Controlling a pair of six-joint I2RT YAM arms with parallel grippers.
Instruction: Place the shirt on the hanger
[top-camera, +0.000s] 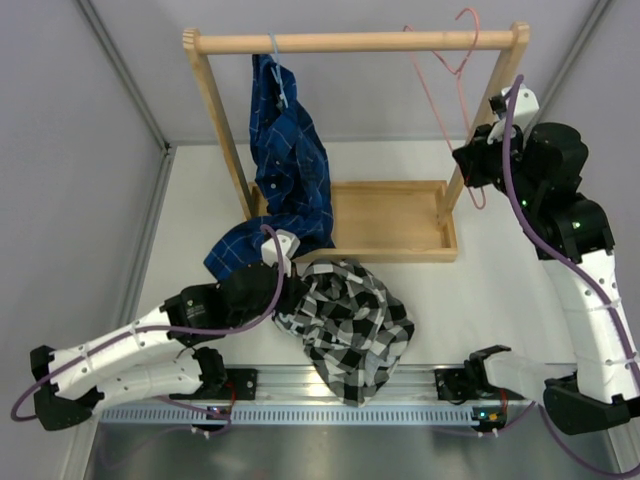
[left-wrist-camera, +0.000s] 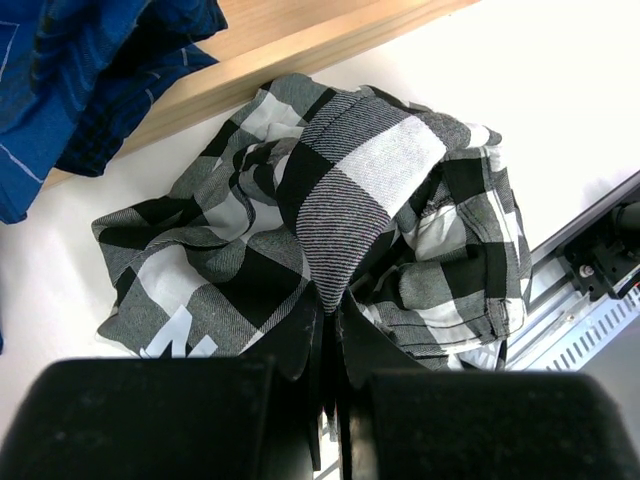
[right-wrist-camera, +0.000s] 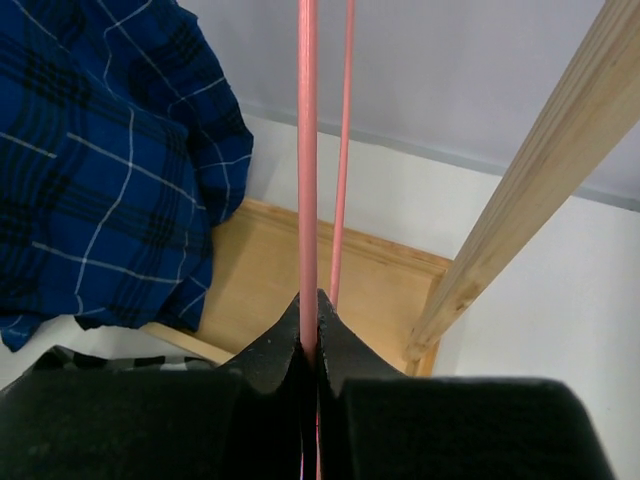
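Observation:
The black-and-white check shirt (top-camera: 355, 320) lies crumpled on the white table just in front of the rack's base, with white lettering showing at its lower left in the left wrist view. My left gripper (top-camera: 290, 285) is at its left edge, shut on a raised fold of the shirt (left-wrist-camera: 370, 170); the pinch shows at the gripper's tips (left-wrist-camera: 330, 308). The thin pink wire hanger (top-camera: 430, 92) hangs from the right end of the rail. My right gripper (top-camera: 470, 162) is shut on its lower part. In the right wrist view two pink wires of the hanger (right-wrist-camera: 308, 150) run straight up from the closed gripper (right-wrist-camera: 311, 300).
A wooden rack with a top rail (top-camera: 360, 42) and a tray-like base (top-camera: 395, 222) stands at the back. A dark blue plaid shirt (top-camera: 290, 150) hangs at its left end on a pale hanger (top-camera: 279, 80). A metal rail (top-camera: 330, 385) runs along the near edge.

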